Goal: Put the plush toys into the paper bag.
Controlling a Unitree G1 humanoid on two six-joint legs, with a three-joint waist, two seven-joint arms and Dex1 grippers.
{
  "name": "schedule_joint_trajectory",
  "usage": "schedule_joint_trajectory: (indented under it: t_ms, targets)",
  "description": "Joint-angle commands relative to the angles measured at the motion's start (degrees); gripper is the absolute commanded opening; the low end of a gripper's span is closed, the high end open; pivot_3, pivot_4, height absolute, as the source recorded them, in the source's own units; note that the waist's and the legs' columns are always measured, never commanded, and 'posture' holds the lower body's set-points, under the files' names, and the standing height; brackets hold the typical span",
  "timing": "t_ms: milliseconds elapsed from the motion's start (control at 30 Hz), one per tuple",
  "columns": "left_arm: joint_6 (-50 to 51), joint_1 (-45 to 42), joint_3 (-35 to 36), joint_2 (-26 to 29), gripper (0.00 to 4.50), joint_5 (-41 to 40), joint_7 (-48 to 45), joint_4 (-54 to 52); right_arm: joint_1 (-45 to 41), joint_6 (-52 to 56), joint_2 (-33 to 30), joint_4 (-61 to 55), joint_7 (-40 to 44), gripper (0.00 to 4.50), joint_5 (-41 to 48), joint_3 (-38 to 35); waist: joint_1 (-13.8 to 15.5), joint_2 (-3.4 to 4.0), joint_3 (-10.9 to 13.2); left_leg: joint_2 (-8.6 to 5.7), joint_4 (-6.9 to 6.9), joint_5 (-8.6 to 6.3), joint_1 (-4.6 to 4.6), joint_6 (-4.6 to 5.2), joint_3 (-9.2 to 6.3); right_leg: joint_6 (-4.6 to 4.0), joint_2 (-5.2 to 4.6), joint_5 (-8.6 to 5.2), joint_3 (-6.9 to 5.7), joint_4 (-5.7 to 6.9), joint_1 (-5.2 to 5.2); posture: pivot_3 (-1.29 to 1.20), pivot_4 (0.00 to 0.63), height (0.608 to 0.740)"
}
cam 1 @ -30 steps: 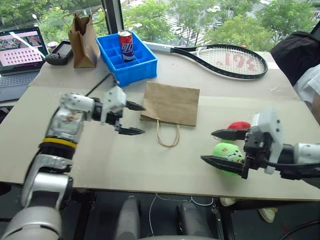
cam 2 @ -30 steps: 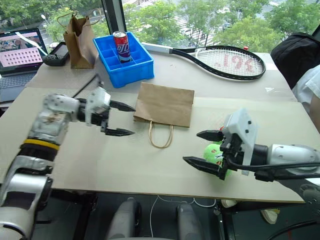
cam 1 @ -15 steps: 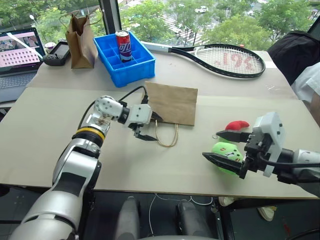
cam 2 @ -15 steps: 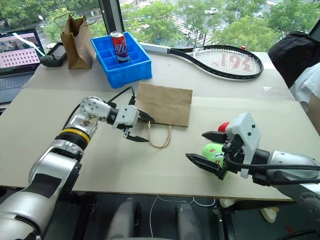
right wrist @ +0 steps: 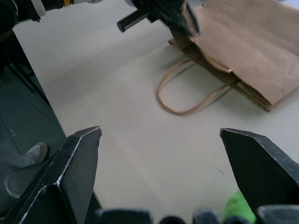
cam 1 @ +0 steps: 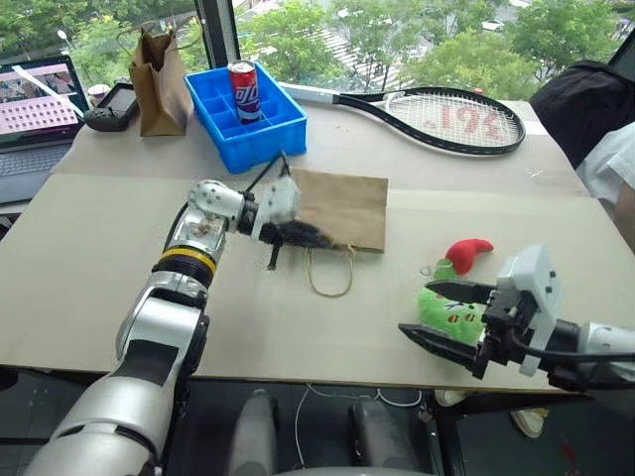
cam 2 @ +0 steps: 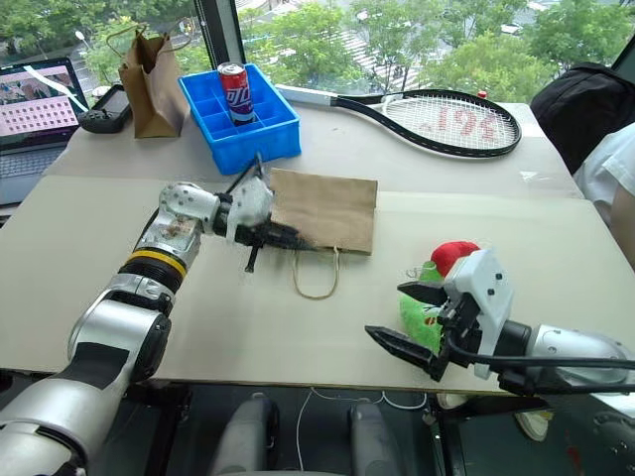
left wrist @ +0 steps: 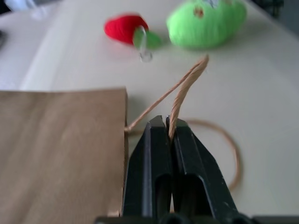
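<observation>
The paper bag lies flat on the table, mouth toward me, with one cord handle loop lying on the tabletop. My left gripper is shut on the other cord handle at the bag's mouth, and that cord rises between its fingers. The lime-green plush toy sits near the table's front right, and the red chili plush toy lies just behind it. My right gripper is open, its black fingers spread above the green toy without clamping it.
A blue crate holding a soda can stands behind the bag. A taller brown bag, a laptop and a tennis racket lie at the back. A black backpack is at the far right.
My left gripper moved right to the bag's mouth and shut on a cord handle. The right gripper drew back slightly, still open.
</observation>
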Motion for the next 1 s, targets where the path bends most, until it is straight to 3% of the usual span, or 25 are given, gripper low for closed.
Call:
schedule_joint_trajectory:
  t_ms: [33,67,267,433,500,800,1000]
  targets:
    - [22.96,4.59,1.29,2.29,0.11,-7.59,5.34,-19.69,-0.37,-1.62,2.33,-0.53,-3.59,4.50,-2.75,3.78,-0.28,0.02,-0.01,0.00,-0.01,0.00,0.06,0.00,-0.02,0.00,0.00,-0.01,-0.02,0.00,0.05,0.00,0.150,0.656]
    - [25.72,5.63,1.46,2.73,0.00,-8.07,7.18,-22.72,-0.52,-1.80,2.96,-0.51,-4.29,3.99,-3.64,4.95,-0.50,0.03,-0.02,0.00,-0.02,0.00,0.08,0.00,-0.02,0.00,0.01,-0.01,-0.01,0.01,0.05,0.00,0.150,0.656]
    - [44.57,9.04,4.54,2.93,0.00,-15.74,17.56,-36.94,-6.13,-5.07,10.05,3.21,-9.77,2.20,-16.66,18.45,-1.18,0.03,0.00,-0.03,-0.03,0.14,0.16,0.08,-0.14,-0.05,0.08,-0.04,-0.05,0.29,0.02,0.00,0.150,0.656]
    - [50.84,10.35,6.11,1.65,0.00,-19.44,24.27,-41.89,-13.13,-6.28,18.70,7.90,-13.33,0.25,-24.65,29.31,-1.26,0.07,0.00,-0.08,-0.02,0.19,0.17,0.08,-0.16,-0.10,0.09,-0.04,-0.04,0.36,-0.02,0.00,0.150,0.656]
    - [52.14,11.09,6.26,1.34,0.00,-20.53,25.65,-43.08,-15.46,-7.25,21.10,11.20,-13.95,0.02,-28.37,32.64,-1.28,0.07,0.00,-0.08,-0.04,0.19,0.15,0.08,-0.17,-0.12,0.09,-0.04,-0.04,0.38,-0.05,0.00,0.150,0.656]
    - [57.71,10.00,9.58,-0.45,0.00,-26.49,32.35,-43.19,-25.98,-11.88,28.06,28.66,-14.06,0.02,-42.89,40.71,-1.12,0.07,0.00,-0.09,-0.03,0.20,0.11,0.07,-0.16,-0.13,0.09,-0.04,-0.05,0.45,-0.12,0.00,0.150,0.656]
    - [62.03,5.16,14.21,-1.21,0.00,-29.95,38.06,-38.27,-27.44,-13.15,29.07,35.91,-11.71,0.02,-49.09,44.52,-1.02,0.07,0.00,-0.09,-0.03,0.20,0.06,0.07,-0.16,-0.14,0.09,-0.05,-0.06,0.47,-0.15,0.00,0.150,0.656]
